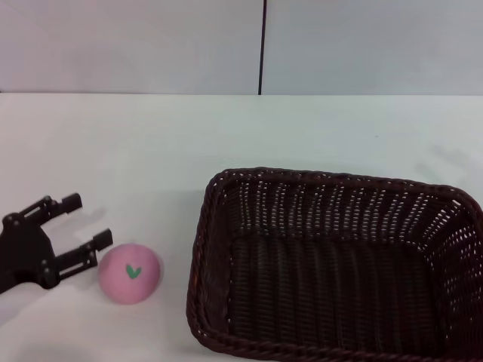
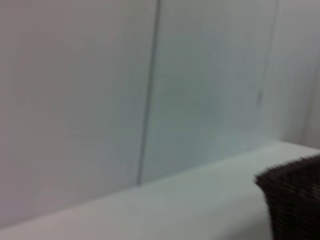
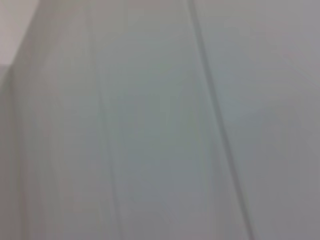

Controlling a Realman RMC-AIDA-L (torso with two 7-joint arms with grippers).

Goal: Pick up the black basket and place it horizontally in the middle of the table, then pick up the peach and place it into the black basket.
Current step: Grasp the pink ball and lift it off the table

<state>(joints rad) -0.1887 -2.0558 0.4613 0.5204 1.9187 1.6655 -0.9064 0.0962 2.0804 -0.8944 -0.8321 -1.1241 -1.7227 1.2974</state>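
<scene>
The black basket [image 1: 336, 264] lies lengthwise across the white table [image 1: 226, 136], right of the middle, open side up and empty. A corner of the black basket [image 2: 295, 200] shows in the left wrist view. The peach [image 1: 130, 273] sits on the table just left of the basket, its green leaf mark facing up. My left gripper [image 1: 89, 220] is open at the left edge, its fingertips just left of the peach, one finger [image 1: 84, 255] nearly touching it. The right gripper is out of view.
A grey wall [image 1: 151, 45] with a dark vertical seam [image 1: 263, 45] stands behind the table's far edge. The right wrist view shows only wall panels [image 3: 160, 120].
</scene>
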